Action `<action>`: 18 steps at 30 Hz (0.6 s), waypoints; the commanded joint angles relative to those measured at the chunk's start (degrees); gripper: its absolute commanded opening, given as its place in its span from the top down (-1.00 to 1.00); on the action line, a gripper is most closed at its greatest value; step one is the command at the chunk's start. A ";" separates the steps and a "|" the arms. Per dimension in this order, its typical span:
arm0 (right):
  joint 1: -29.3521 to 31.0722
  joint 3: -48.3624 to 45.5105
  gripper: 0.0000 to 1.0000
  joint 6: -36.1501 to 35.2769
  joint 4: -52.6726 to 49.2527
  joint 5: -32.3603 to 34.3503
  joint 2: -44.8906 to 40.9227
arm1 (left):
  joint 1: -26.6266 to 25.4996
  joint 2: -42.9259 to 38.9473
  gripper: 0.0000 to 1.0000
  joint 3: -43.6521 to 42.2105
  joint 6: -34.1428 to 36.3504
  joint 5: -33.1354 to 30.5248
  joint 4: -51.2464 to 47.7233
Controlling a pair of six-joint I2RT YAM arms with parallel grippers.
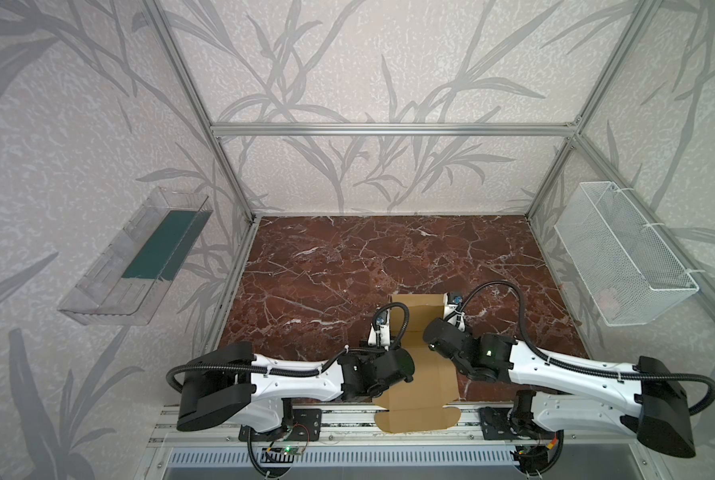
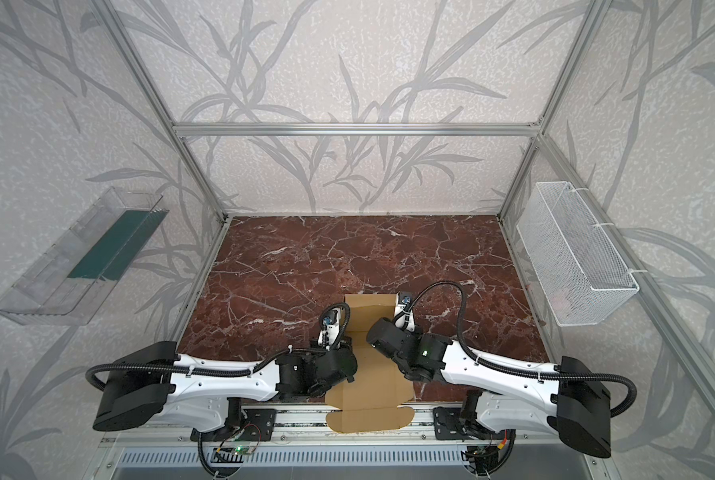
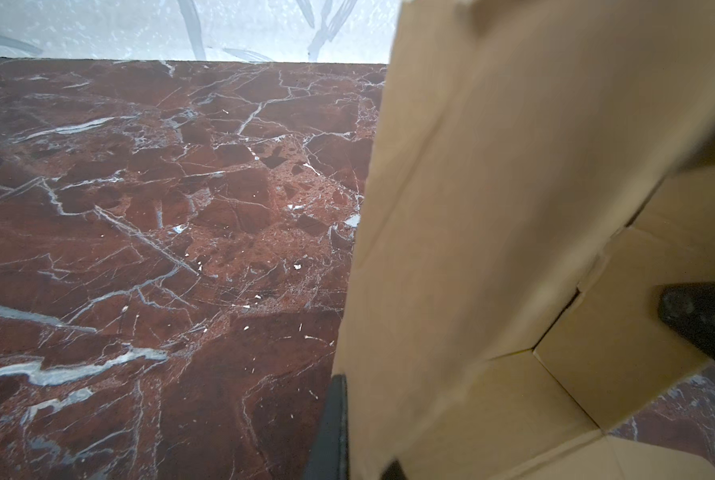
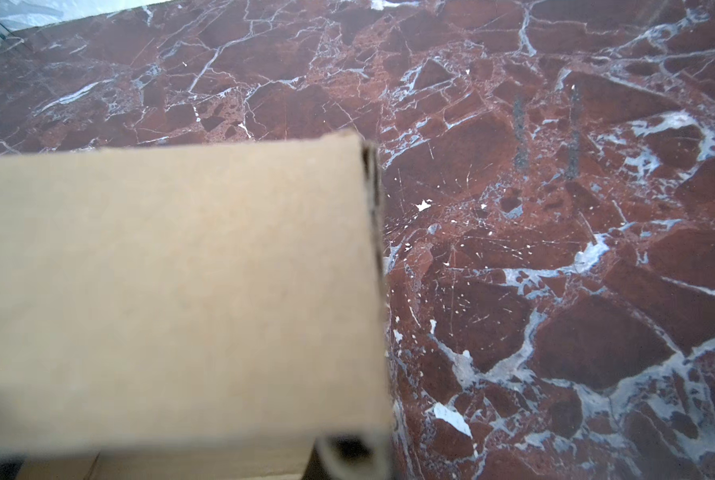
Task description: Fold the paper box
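Jaws on both arms are drawn together as far as they go, each apparently with cardboard between them. Seen from the left wrist, the left gripper (image 3: 362, 455) has one dark finger (image 3: 335, 424) against the outer face of a raised side flap (image 3: 493, 208) and pinches that flap near its lower edge. Seen from the right wrist, the right gripper (image 4: 347, 451) shows only a blurred dark tip at the foot of another tan panel (image 4: 172, 291), so a pinch there is likely rather than plain. Both pieces belong to the paper box (image 1: 420, 374), a partly folded sheet lying between the two wrists near the front of the marble table (image 1: 326, 270). Its near end, with the rounded tabs, hangs over the aluminium rail (image 1: 347, 419). In both top views the wrists hide the pinch points. I judge the step in hand to be the raising of the two side walls, early in the fold, since the base lies flat and the near end is untouched. Next, both arms need to swing their flaps upright about the creases together, pulling evenly so the base neither slides nor lifts and the thin board does not tear.
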 commanded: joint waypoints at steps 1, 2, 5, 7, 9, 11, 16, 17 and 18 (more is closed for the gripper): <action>-0.70 1.60 1.00 1.01 0.56 -2.92 -0.14 | -1.46 0.60 1.00 4.42 -4.64 1.48 0.12; -0.88 1.46 1.00 0.94 0.73 -3.48 -0.34 | -1.47 0.89 1.00 4.87 -4.68 1.63 -0.13; -1.32 0.77 1.00 0.87 1.72 -4.64 -0.96 | -1.47 1.15 1.00 5.57 -5.33 1.98 -0.62; -1.28 0.50 0.90 0.84 1.80 -4.84 -1.37 | -1.47 1.18 1.00 5.96 -5.47 2.01 -1.23; -1.28 0.18 0.70 0.69 1.85 -5.00 -1.90 | -1.50 1.01 1.00 6.25 -5.73 2.13 -1.89; -1.33 -0.14 0.53 0.57 2.19 -5.12 -2.38 | -1.48 0.89 1.00 6.30 -5.74 2.20 -2.35; -1.28 -0.42 0.44 0.54 2.33 -5.24 -2.57 | -1.52 0.85 1.00 6.67 -6.08 2.31 -3.17; -1.28 -0.51 0.48 0.58 2.46 -5.13 -2.48 | -1.51 0.87 1.00 6.82 -6.09 2.36 -3.35; -1.28 -0.58 0.54 0.43 2.65 -4.99 -2.48 | -1.55 0.89 1.00 6.97 -6.09 2.47 -3.44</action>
